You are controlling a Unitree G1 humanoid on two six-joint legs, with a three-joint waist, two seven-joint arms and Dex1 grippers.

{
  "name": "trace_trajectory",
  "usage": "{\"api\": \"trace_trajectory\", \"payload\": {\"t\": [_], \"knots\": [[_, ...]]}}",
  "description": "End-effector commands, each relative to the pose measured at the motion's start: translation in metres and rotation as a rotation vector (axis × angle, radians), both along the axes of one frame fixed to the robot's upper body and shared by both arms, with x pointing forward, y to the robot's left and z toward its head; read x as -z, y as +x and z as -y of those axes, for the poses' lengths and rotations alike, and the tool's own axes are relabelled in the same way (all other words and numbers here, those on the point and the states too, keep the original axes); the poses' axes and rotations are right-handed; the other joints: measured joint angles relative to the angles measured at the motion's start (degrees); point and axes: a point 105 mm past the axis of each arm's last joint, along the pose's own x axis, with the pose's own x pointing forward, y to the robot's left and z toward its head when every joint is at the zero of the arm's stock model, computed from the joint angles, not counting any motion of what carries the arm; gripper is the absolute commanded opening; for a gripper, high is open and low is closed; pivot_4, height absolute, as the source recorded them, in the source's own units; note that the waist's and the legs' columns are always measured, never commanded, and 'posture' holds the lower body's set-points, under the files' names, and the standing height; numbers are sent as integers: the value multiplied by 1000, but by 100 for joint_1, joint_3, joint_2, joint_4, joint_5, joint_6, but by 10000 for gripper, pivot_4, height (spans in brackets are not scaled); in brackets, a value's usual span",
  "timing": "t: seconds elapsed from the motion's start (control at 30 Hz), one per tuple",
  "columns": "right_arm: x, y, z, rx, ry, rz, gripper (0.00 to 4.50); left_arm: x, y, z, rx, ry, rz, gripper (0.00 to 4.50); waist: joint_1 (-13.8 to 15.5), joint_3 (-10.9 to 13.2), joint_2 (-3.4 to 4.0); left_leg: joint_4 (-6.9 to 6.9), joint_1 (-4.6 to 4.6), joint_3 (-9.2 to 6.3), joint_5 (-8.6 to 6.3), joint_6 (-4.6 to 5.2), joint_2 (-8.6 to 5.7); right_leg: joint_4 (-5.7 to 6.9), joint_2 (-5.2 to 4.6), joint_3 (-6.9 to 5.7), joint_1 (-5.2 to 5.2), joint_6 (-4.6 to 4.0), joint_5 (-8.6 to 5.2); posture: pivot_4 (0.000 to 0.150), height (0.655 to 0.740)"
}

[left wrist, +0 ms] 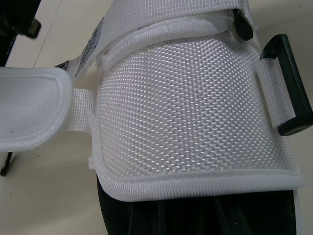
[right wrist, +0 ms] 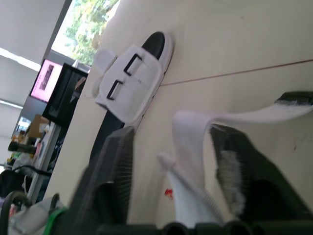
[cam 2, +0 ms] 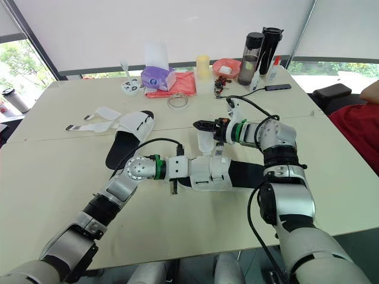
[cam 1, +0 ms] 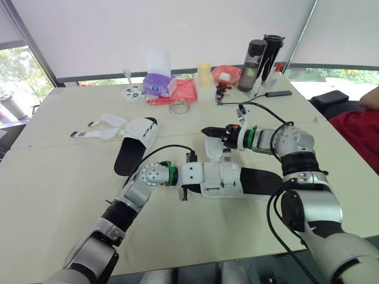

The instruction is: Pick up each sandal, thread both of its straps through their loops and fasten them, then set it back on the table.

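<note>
A white-strapped sandal with a black sole [cam 1: 228, 177] lies mid-table. My left gripper [cam 1: 188, 176] holds it at one end, its shut fingers tucked under the upper. In the left wrist view its mesh upper [left wrist: 195, 112] is close up, with a black loop [left wrist: 288, 88] at one edge and a loose strap flap [left wrist: 29, 107] at the other. One strap [cam 1: 212, 145] stands up from this sandal. My right gripper [cam 1: 208, 130] is open around it, and the strap [right wrist: 190, 147] runs between the fingers. The second sandal [cam 1: 135, 145] lies to the left with both straps spread open.
Along the far edge stand a purple tissue box [cam 1: 159, 83], a red cloth [cam 1: 180, 92], a tape roll [cam 1: 179, 107], a yellow cup [cam 1: 204, 72], a red bowl [cam 1: 226, 73] and two dark bottles [cam 1: 254, 56]. A person in red [cam 1: 361, 130] sits at the right.
</note>
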Motion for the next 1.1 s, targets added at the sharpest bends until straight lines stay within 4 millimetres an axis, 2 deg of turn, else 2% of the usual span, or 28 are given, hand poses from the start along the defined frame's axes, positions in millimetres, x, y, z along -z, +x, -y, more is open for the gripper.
{"api": "trace_trajectory", "payload": {"t": [0.03, 0.07, 0.17, 0.27, 0.37, 0.47, 0.6, 0.67, 0.83, 0.9, 1.03, 1.1], "knots": [[-23, 8, 0, 13, 31, 84, 4268, 29, 1, -13, -59, 89, -78, 0, -6, 0, 0, 0, 0, 0, 0, 0, 0, 0, 0, 0, -1, 0, 0, 1500, 7400], [-23, 9, 1, 17, 29, 85, 358, 29, 1, -14, -60, 90, -78, 0, -11, 0, 0, 0, 0, 0, 0, 0, 0, 1, 0, 0, -1, 0, 0, 1500, 7400], [-30, 3, 0, -41, 43, 175, 358, 31, 0, -16, -62, 91, -81, 0, -24, 1, 1, -1, 0, 0, 1, -1, 0, 4, 1, 0, -3, 0, 0, 1500, 7400], [-50, -22, -6, -177, 5, 484, 358, 32, -1, -16, -63, 90, -84, 0, -13, 1, 1, 0, -1, -2, 0, -1, 0, 3, 1, -3, 0, 7, -3, 1500, 7400], [-54, -51, -14, -262, -108, 732, 358, 33, -2, -16, -62, 91, -89, 0, -23, 2, 3, -3, -2, -4, 0, -2, -2, 4, 0, -2, -2, 13, -5, 1500, 7400], [-44, -76, -23, -345, -335, 1028, 358, 35, -3, -16, -58, 92, -97, 0, -35, 2, 3, -3, -2, -2, -1, -3, -1, 4, 0, -2, -4, 19, -8, 1500, 7400], [-14, -101, -26, -528, -600, 1314, 358, 36, -5, -15, -54, 92, -104, 0, -37, 3, 1, -2, 0, 4, -1, -5, -1, 1, -1, -3, 1, 40, -21, 1500, 7400], [-7, -103, -24, -563, -712, 1468, 358, 37, -5, -14, -52, 92, -106, 0, -38, 3, 1, -3, 2, 4, -1, -5, 0, -1, -2, -2, 2, 39, -21, 1500, 7400], [-10, -88, -12, -512, -978, 1814, 358, 37, -6, -14, -46, 92, -109, 0, -26, 4, 0, -3, 5, 2, -1, -5, 1, -1, -2, -1, 4, 30, -17, 1500, 7400], [-9, -87, -7, -543, -1080, 1949, 358, 37, -6, -14, -43, 93, -111, 0, -13, 4, 0, -3, 5, 2, 0, -5, -1, -1, -2, 0, 4, 11, -8, 1500, 7400], [-1, -88, 0, -576, -1138, 2042, 358, 37, -6, -13, -40, 95, -111, 0, 6, 3, -1, -10, 6, 1, 0, -6, -1, 0, -1, 0, 2, 9, -9, 1500, 7400], [-4, -87, 0, -533, -1108, 2035, 6943, 37, -7, -13, -37, 96, -111, 0, 4, 3, -2, -10, 6, -2, 1, -6, -1, 0, 0, 0, 4, 5, -11, 1500, 7400]]}}
